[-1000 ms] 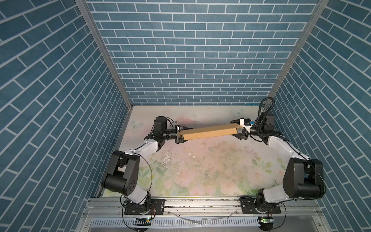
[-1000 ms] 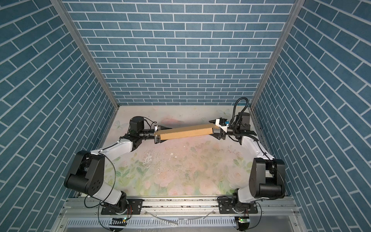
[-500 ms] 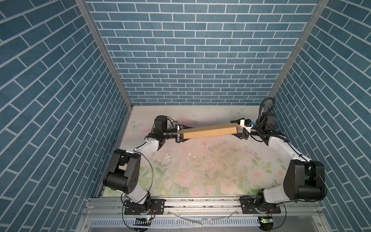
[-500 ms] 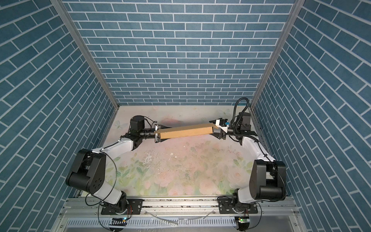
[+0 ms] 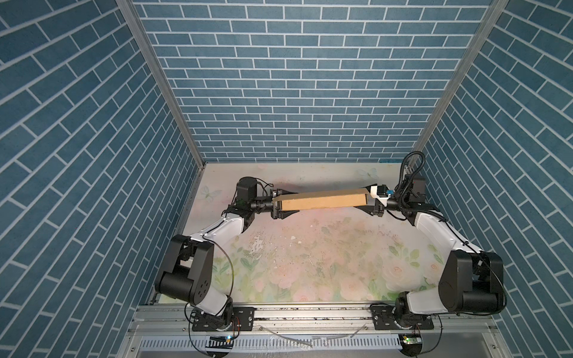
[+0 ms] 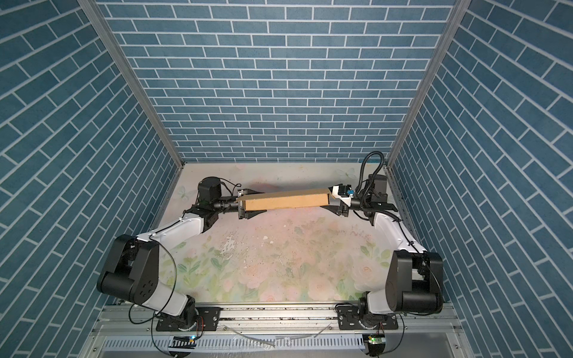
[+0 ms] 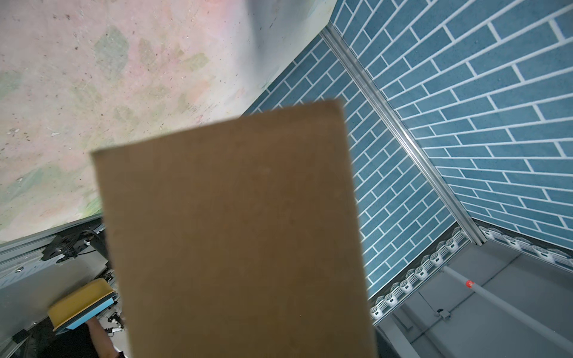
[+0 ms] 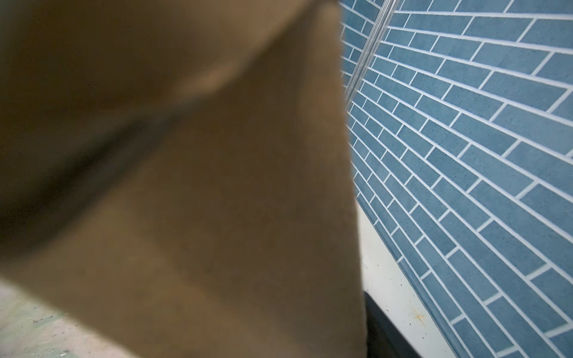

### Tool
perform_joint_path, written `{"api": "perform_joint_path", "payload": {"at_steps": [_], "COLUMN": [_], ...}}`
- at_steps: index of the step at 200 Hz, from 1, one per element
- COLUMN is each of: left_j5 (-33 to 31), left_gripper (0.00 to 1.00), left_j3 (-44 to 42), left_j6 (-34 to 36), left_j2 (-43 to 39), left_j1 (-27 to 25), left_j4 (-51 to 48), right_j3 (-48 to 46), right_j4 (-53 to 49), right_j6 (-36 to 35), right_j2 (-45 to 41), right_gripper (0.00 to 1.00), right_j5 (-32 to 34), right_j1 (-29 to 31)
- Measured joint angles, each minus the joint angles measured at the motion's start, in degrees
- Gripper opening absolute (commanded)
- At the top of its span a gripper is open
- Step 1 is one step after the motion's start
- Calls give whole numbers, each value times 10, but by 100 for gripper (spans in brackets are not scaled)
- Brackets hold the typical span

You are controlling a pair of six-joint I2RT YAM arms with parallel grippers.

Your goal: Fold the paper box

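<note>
paper box [image 5: 324,201]: plain brown cardboard, closed up into a long shallow shape. It stands on a long edge with a broad face to the front.
box place: over the far part of the table [image 5: 310,263], spanning from one gripper to the other, right end slightly higher in both top views. Cannot tell whether the lower edge touches the table.
flap corner [image 6: 248,196]: pokes out at the top of the box's left end.
left gripper [image 5: 277,204]: at the box's left end, black fingers [image 5: 283,214] above and below that end. Cannot tell if they are pressing or loose.
right gripper [image 5: 374,201]: at the box's right end, which sits between its jaws. Cannot tell if it is clamped.
left wrist view: flat cardboard panel of the paper box [image 7: 235,232] fills the middle and hides the fingers.
right wrist view: paper box [image 8: 232,201] very close and blurred, covering most of the view.
walls [image 5: 294,93]: blue brick pattern on three sides.
table surface: pale floral print, speckled.
</note>
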Motion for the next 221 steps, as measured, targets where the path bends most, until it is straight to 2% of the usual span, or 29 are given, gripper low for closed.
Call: {"api": "perform_joint_path", "payload": {"at_steps": [101, 221], "left_j5": [9, 4], "left_gripper": [74, 77], "left_j3": [-10, 10], "left_j6": [10, 10], "left_j2": [-12, -13], "left_j1": [5, 18], "left_j4": [22, 39], "right_j3": [-1, -27], "right_j4": [-4, 49], "right_j6": [1, 30], "right_j2": [-13, -18], "right_gripper": [58, 57], "right_j5": [-6, -11], "right_j1": [0, -23]}}
